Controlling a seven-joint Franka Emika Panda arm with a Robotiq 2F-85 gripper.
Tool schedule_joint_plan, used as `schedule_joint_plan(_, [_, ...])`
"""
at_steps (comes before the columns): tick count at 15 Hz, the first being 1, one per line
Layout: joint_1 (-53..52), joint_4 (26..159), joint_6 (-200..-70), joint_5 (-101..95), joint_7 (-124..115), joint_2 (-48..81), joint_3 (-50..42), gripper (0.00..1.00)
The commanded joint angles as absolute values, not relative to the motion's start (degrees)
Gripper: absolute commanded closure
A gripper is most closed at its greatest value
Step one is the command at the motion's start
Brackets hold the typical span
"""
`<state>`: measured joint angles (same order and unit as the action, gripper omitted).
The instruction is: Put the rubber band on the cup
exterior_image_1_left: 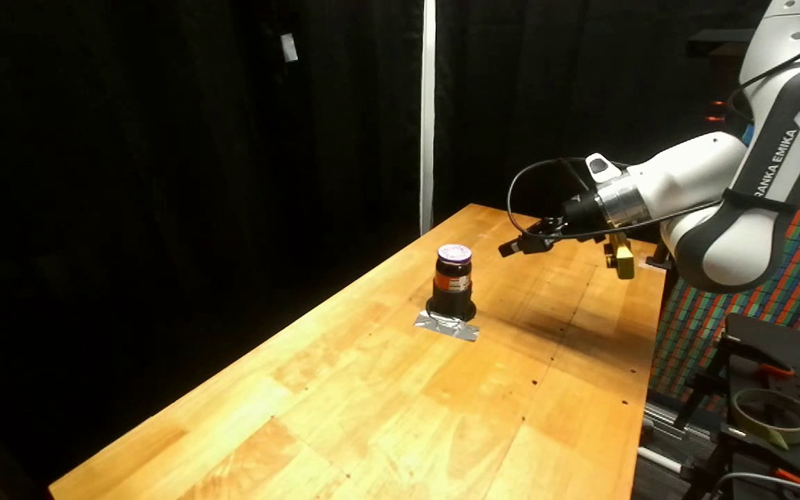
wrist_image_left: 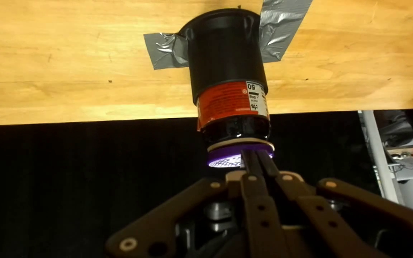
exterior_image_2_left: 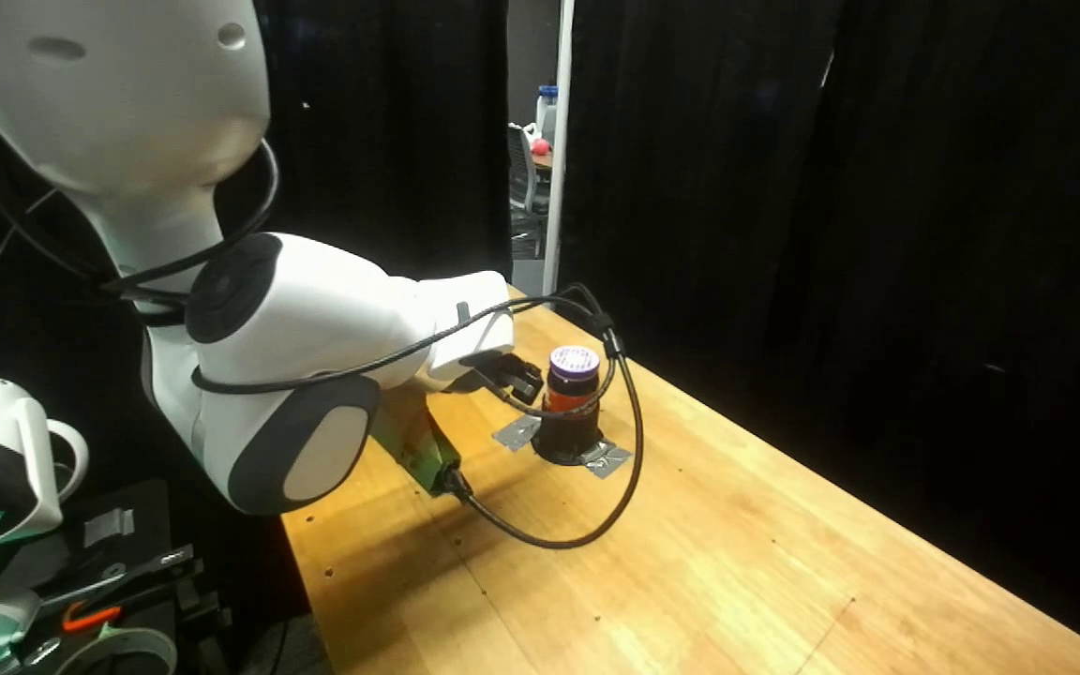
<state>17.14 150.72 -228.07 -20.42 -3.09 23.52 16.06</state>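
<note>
Cup (exterior_image_1_left: pixel 453 285) upright, arm (exterior_image_1_left: pixel 692 170) bent, gripper (exterior_image_1_left: pixel 509 248) tilted downward near it, jaws pressed together, one long table (exterior_image_1_left: pixel 344 430) edge close to the cup

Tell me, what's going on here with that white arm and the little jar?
A white robot arm holds its dark tool beside a purple-lidded jar, not touching it. The tool's fingers are together, with nothing visible between them. The jar stands upright in a black flanged holder, fixed to the wooden table with silver tape. A tan band circles the jar just under its lid, perhaps the rubber band meant to go on, though I can't be sure.
</note>
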Motion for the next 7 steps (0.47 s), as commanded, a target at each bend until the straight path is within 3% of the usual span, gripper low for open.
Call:
schedule_joint_plan(1, [12.3,151.3,-233.1,-21.5,-4.8,23.6,11.3,0.90])
schedule_joint_plan(2, [11.9,151.4,-231.5,-22.7,-6.2,23.2,10.9,0.67])
schedule_joint_plan(4, [13.2,151.7,-224.7,-28.4,-12.1,21.3,11.4,0.57])
schedule_joint_plan(7, [18.8,151.6,-212.6,-41.9,-23.9,18.5,15.4,0.34])
